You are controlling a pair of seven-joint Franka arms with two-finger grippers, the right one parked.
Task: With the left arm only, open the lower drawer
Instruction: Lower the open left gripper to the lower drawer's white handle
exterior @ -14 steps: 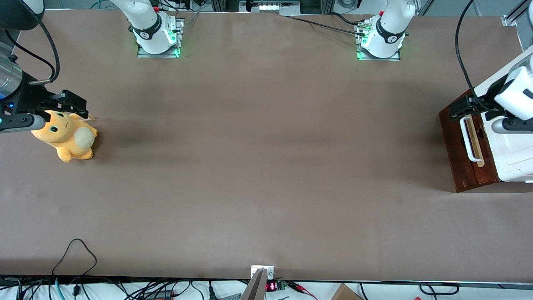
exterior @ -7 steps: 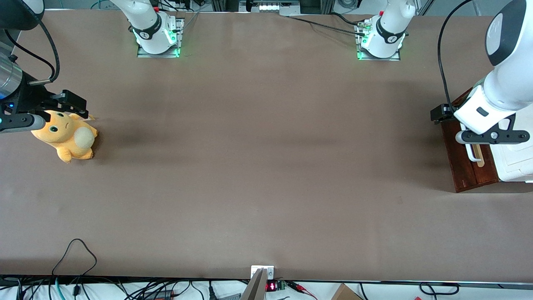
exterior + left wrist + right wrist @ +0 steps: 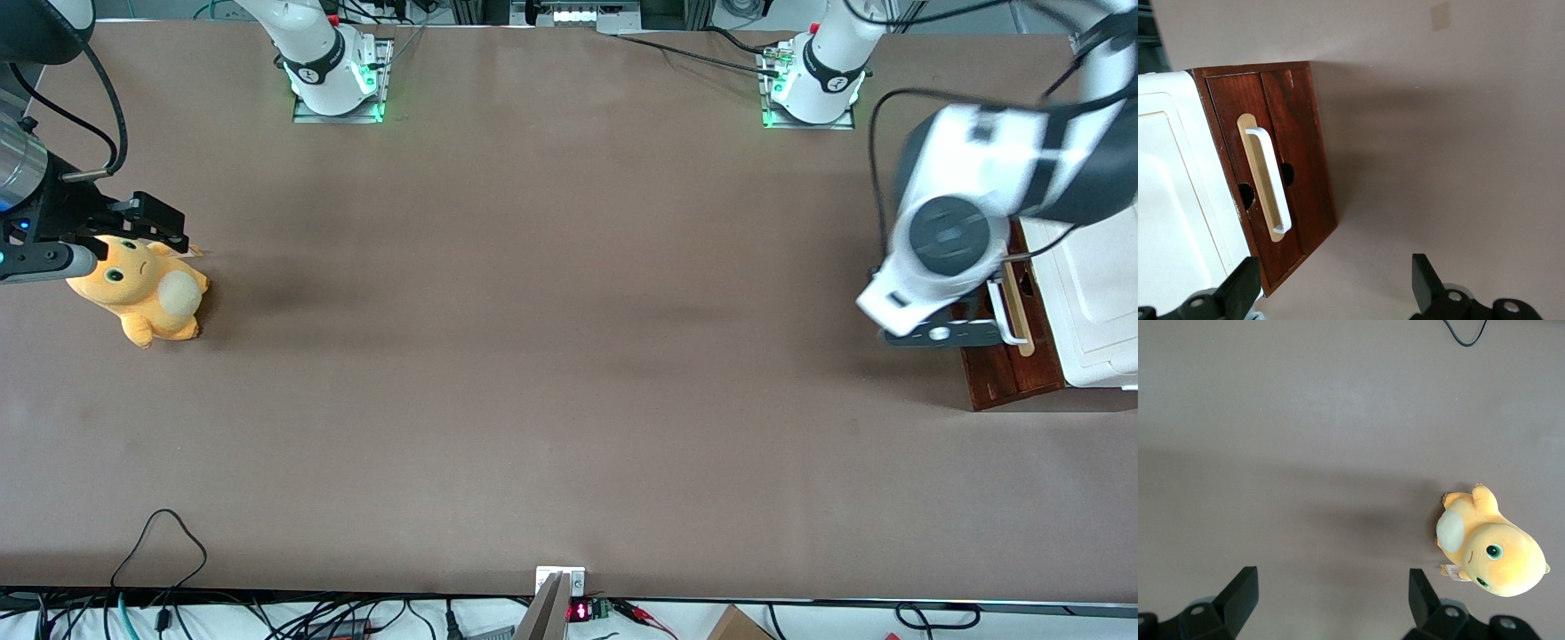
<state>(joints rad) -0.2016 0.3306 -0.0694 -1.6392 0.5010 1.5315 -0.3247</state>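
One lower drawer (image 3: pixel 1281 180), shut, sits in a cabinet at the working arm's end of a matte brown table (image 3: pixel 551 373): glossy reddish-brown wood front, pale strip, one white loop handle (image 3: pixel 1271 181). The left arm (image 3: pixel 969 204), glossy white, hangs above the table in front of it. Its gripper (image 3: pixel 1331 293) hovers with fingers (image 3: pixel 1241 290) spread wide, holding nothing. One orange plush toy (image 3: pixel 142 293) lies toward the parked arm's end.

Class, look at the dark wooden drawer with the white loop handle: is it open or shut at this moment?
Shut. The lower drawer front sits flush with the cabinet, no light wood inside showing. The gripper hovers in front of it, jaws open, not touching the handle.
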